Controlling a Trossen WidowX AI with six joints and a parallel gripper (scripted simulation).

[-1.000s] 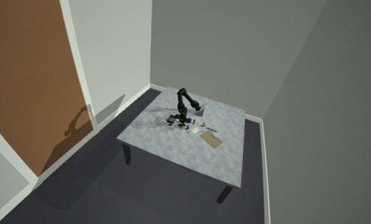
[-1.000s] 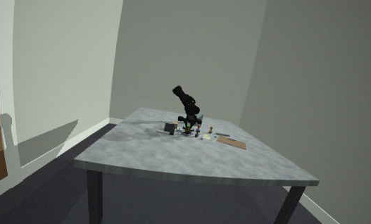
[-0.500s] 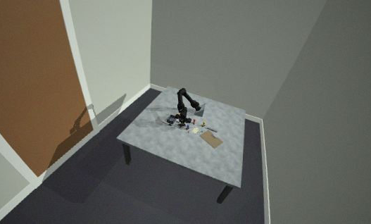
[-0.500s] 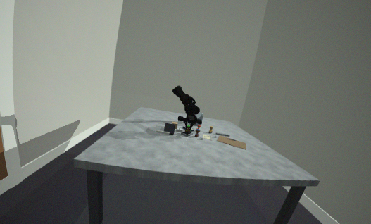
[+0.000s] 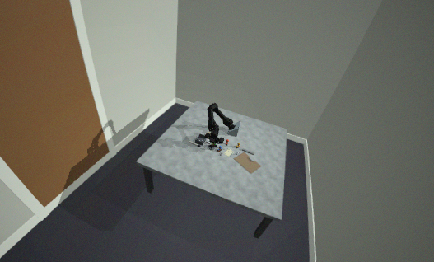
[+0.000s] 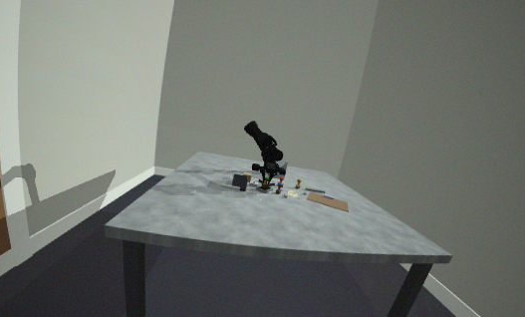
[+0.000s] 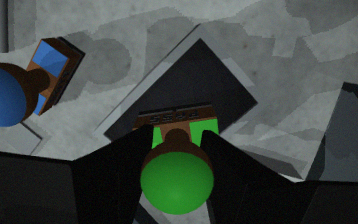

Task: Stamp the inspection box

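Observation:
My gripper is shut on the green-knobbed stamp and holds it upright, knob toward the wrist camera. The stamp's block is over the near part of the dark ink pad, which lies in an open grey case. Whether the stamp's face touches the pad is hidden, and the lettering on its block is too small to read. The cream card lies on the bench in front of the stamps. Its box and any print are too small to make out.
A blue-knobbed stamp stands close beside the pad. Red-knobbed and yellow-knobbed stamps stand nearby. A brown clipboard, a grey rod and a dark box are also around.

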